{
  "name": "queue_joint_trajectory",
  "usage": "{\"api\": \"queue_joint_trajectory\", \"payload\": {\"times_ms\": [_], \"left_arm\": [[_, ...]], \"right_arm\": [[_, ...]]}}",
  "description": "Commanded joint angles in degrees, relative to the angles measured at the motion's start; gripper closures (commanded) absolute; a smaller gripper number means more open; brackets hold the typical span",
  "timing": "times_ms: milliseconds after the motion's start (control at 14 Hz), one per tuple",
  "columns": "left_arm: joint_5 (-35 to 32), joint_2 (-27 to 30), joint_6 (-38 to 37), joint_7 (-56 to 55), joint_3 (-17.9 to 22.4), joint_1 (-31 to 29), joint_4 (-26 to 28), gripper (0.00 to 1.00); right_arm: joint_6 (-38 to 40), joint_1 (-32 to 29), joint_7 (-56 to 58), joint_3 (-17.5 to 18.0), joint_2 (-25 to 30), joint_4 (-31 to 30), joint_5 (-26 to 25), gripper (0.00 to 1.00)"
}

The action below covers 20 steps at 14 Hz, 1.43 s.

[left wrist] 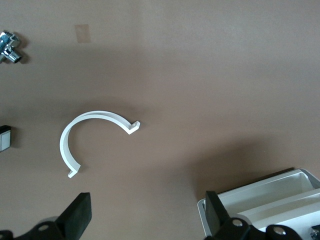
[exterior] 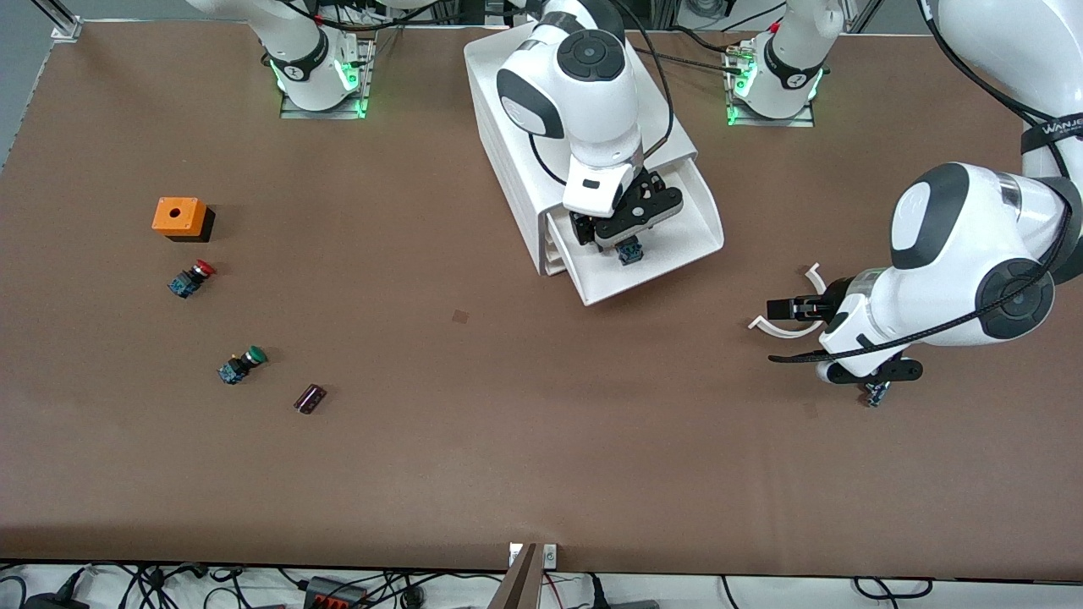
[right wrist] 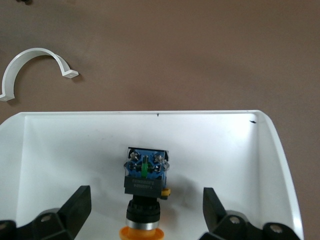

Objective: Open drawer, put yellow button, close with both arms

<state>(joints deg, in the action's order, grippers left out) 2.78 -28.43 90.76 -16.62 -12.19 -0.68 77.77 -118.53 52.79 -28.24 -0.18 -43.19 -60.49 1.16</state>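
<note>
The drawer (exterior: pixel 677 241) stands pulled out of the white cabinet (exterior: pixel 508 127), toward the front camera. The yellow button (exterior: pixel 629 251) lies on its side in the drawer (right wrist: pixel 65 150). In the right wrist view its blue-and-black body (right wrist: pixel 145 172) and orange-yellow cap (right wrist: pixel 141 232) show. My right gripper (exterior: pixel 622 237) hangs over the drawer, open (right wrist: pixel 146 210), with a finger on each side of the button and clear of it. My left gripper (exterior: pixel 783 306) waits high over the table toward the left arm's end, open (left wrist: pixel 147 220) with nothing between its fingers.
A white C-shaped clip (exterior: pixel 791 326) (left wrist: pixel 95 135) lies by the left gripper, and a small metal part (exterior: pixel 876 393) lies under that arm. Toward the right arm's end are an orange box (exterior: pixel 179 217), a red button (exterior: pixel 191 279), a green button (exterior: pixel 241 364) and a small dark piece (exterior: pixel 310 398).
</note>
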Motion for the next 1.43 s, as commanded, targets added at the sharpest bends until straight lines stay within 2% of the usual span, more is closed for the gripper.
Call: {"api": "queue_joint_trajectory", "payload": {"times_ms": [0,143,357,571,714,1143,1357], "left_arm": [[-1.0,-0.4,1.0,-7.1,-0.6,1.7,-0.8,0.0],[-0.1,0.4,2.8,-12.1,-0.6,2.1,2.5,0.0],[2.1,2.2,10.4,-13.5,-1.3,3.0,7.6,0.0],[2.1,4.6,21.0,-19.0,-5.4,3.1,16.7,0.01],[1.5,5.1,26.6,-23.4,-8.3,3.1,20.5,0.01],[1.5,5.7,27.6,-29.3,-12.1,3.9,24.0,0.01],[1.5,6.5,27.3,-33.0,-15.1,3.6,26.0,0.01]], "right_arm": [[2.7,-0.3,-1.1,-0.9,0.6,3.8,-0.6,0.0],[8.7,-3.3,-1.1,-0.9,1.3,8.3,-0.5,0.0],[16.6,-9.6,-0.7,-0.9,5.0,9.2,-0.4,0.0],[18.9,-17.9,3.3,-0.5,6.2,8.5,-0.5,0.0],[21.0,-22.4,6.1,-0.6,6.2,7.8,-0.8,0.0],[33.0,-36.5,11.5,-0.6,7.9,7.5,-0.2,0.0],[36.0,-39.2,13.1,-1.0,8.4,7.3,-0.9,0.0]]}}
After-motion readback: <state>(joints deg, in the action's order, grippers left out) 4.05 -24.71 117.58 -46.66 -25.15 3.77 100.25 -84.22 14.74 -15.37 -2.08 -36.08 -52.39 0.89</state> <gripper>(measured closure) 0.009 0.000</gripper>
